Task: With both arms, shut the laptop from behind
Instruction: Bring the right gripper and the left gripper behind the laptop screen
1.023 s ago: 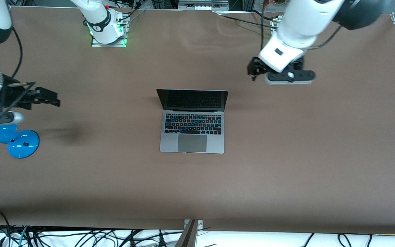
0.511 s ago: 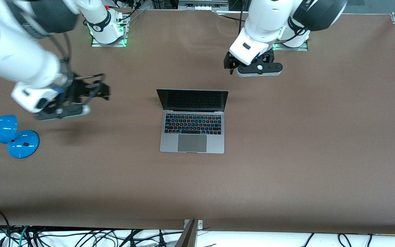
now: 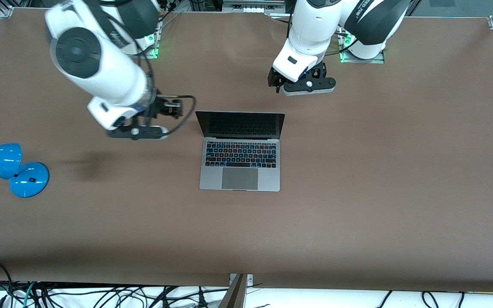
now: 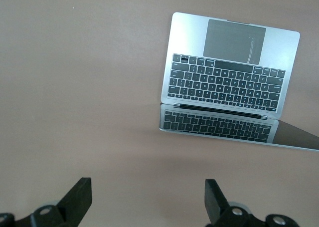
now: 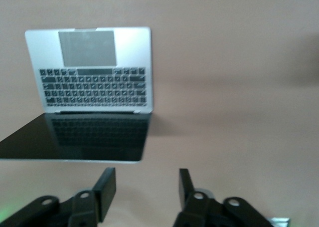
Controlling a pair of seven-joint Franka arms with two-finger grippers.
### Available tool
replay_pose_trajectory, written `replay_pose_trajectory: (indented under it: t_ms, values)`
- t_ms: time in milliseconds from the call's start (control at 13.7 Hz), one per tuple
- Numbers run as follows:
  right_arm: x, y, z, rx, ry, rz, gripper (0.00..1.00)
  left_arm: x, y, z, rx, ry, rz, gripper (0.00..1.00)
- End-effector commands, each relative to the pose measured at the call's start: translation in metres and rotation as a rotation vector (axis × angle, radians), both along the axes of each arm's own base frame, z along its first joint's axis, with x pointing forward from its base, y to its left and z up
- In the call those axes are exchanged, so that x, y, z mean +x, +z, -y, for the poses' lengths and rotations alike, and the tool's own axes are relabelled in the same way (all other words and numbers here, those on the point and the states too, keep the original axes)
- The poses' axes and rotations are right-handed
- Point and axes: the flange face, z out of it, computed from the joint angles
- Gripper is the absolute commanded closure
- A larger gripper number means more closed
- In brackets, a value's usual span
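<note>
The silver-grey laptop (image 3: 240, 169) stands open in the middle of the brown table, its dark screen upright and facing the front camera. It also shows in the left wrist view (image 4: 224, 72) and in the right wrist view (image 5: 94, 72). My left gripper (image 3: 274, 81) is open and empty, in the air over the table near the lid's top corner at the left arm's end. My right gripper (image 3: 175, 108) is open and empty, in the air beside the lid's edge at the right arm's end. Neither gripper touches the laptop. The left wrist view shows the left gripper (image 4: 148, 202) with its fingers wide apart, and the right wrist view shows the right gripper (image 5: 144, 187) open.
A blue desk lamp (image 3: 15, 171) lies at the right arm's end of the table. The arms' bases (image 3: 362, 53) stand along the table's edge farthest from the front camera. Cables hang below the near edge.
Both arms have swung in toward the laptop. The right gripper came from near the blue lamp to beside the lid; the left gripper moved closer to the lid's other corner.
</note>
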Motion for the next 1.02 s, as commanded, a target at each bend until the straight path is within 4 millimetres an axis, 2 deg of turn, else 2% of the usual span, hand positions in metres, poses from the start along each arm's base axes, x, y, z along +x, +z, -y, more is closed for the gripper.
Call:
replay_pose_trajectory:
  t_ms: [0, 146, 292, 365, 438, 658, 731, 877, 950]
  values:
    - [-0.009, -0.014, -0.022, 0.029, -0.009, -0.050, 0.76, -0.011, -0.010, 0.006, 0.015, 0.034, 0.031, 0.00]
    - [-0.019, -0.018, -0.040, 0.032, 0.018, -0.060, 0.85, -0.024, -0.022, 0.017, 0.017, 0.031, 0.028, 0.00]
    - [-0.022, -0.028, -0.049, 0.024, 0.017, -0.075, 0.99, -0.030, -0.031, 0.022, 0.031, 0.047, 0.051, 0.01]
    - [-0.025, -0.036, -0.058, 0.011, 0.003, -0.087, 1.00, -0.030, -0.034, 0.023, 0.031, 0.054, 0.046, 0.03]
    - [-0.028, -0.044, -0.064, -0.003, -0.010, -0.103, 1.00, -0.030, -0.036, 0.025, 0.026, 0.059, 0.049, 0.11]
    - [-0.039, -0.069, -0.086, 0.046, -0.047, -0.205, 1.00, -0.032, -0.046, 0.027, 0.030, 0.063, 0.035, 0.48]
    - [-0.039, -0.076, -0.087, 0.051, -0.049, -0.224, 1.00, -0.032, -0.047, 0.029, 0.022, 0.062, 0.037, 0.62]
    - [-0.039, -0.090, -0.089, 0.039, -0.047, -0.243, 1.00, -0.028, -0.058, 0.033, 0.007, 0.098, 0.029, 1.00]
    - [-0.040, -0.096, -0.089, 0.034, -0.047, -0.253, 1.00, -0.026, -0.062, 0.035, -0.004, 0.124, 0.030, 1.00]
